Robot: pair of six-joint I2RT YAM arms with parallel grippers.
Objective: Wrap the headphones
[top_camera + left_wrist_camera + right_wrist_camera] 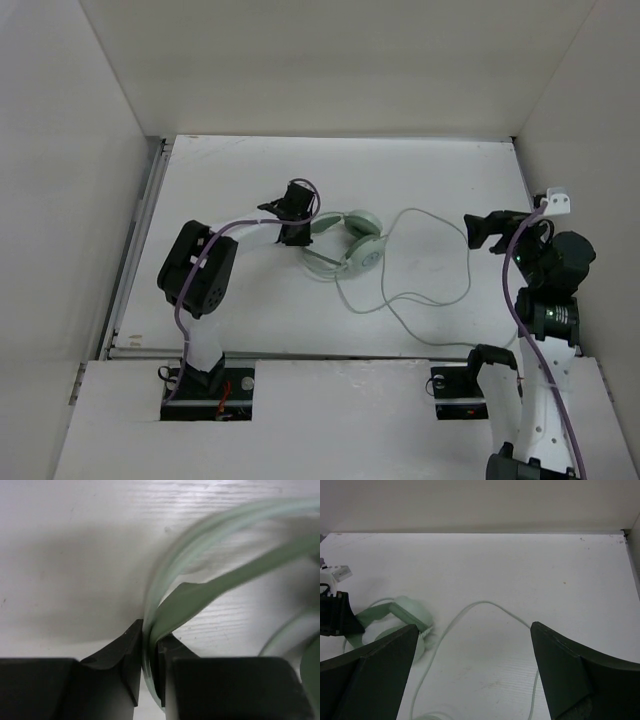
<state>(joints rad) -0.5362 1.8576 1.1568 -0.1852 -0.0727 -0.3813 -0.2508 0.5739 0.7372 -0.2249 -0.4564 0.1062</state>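
Note:
The pale mint-green headphones [352,243] lie on the white table near its middle. Their thin cable [425,262] loops out to the right and toward the front. My left gripper [297,226] is shut on the headband [186,597] at the headphones' left end; in the left wrist view the band passes between the two black fingers [127,650]. My right gripper [478,232] is open and empty, above the table to the right of the cable loops. In the right wrist view an ear cup [411,612] and the cable [485,603] lie ahead of its fingers.
White walls stand round the table on the left, back and right. A white clip [558,199] sits on the right arm's purple cable. The arm bases [205,385] stand at the near edge.

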